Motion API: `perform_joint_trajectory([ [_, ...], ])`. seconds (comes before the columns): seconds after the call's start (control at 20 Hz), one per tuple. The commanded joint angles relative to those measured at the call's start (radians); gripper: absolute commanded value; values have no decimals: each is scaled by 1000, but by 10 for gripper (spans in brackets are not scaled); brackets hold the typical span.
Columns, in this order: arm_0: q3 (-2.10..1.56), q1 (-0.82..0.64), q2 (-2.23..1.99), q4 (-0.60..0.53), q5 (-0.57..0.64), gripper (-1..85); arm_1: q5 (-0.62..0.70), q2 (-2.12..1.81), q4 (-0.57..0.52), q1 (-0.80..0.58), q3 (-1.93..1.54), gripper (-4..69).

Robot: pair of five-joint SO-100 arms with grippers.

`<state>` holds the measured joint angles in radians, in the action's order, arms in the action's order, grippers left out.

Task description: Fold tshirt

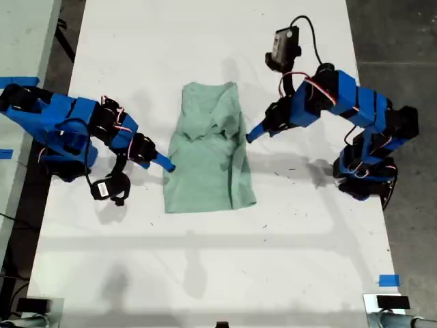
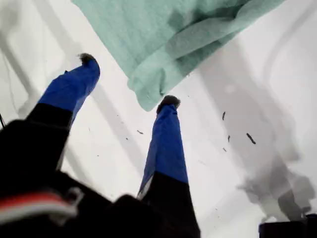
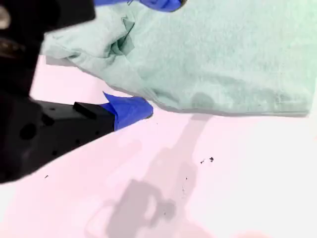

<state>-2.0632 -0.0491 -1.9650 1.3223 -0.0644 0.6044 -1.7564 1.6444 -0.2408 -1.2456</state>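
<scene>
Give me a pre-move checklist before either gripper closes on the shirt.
1. My first gripper open: ok, fingers spread, nothing held.
2. First gripper's aim: ok, a corner of the tshirt lies just past its fingertips.
3. My second gripper open: ok, not clamped.
4. Cloth between the second gripper's fingers: cannot tell. One finger sits at the tshirt's edge and the other is above the cloth, but the layers are unclear.
5. Tshirt lying flat: not ok. The exterior view shows rumpled folds across its upper middle.
</scene>
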Motion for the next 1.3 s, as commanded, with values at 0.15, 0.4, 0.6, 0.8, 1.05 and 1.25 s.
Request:
perform_joint_trajectory([
  [0.15,92,112,199,-92,-60,299,9,-101,-9,-14,-71,251],
  [0.4,204,130,456,-175,-61,272,6,-104,-20,-9,-120,238],
  [0.6,342,117,615,-51,-91,0,-5,-127,-54,2,-186,232],
  [0.8,342,37,423,35,-66,0,-23,-178,-95,5,-282,230],
  [1.05,341,-51,35,146,-28,0,-23,-232,-150,-3,-367,222],
  [1.25,347,-74,-38,155,-21,0,-15,-232,-163,-3,-371,220],
])
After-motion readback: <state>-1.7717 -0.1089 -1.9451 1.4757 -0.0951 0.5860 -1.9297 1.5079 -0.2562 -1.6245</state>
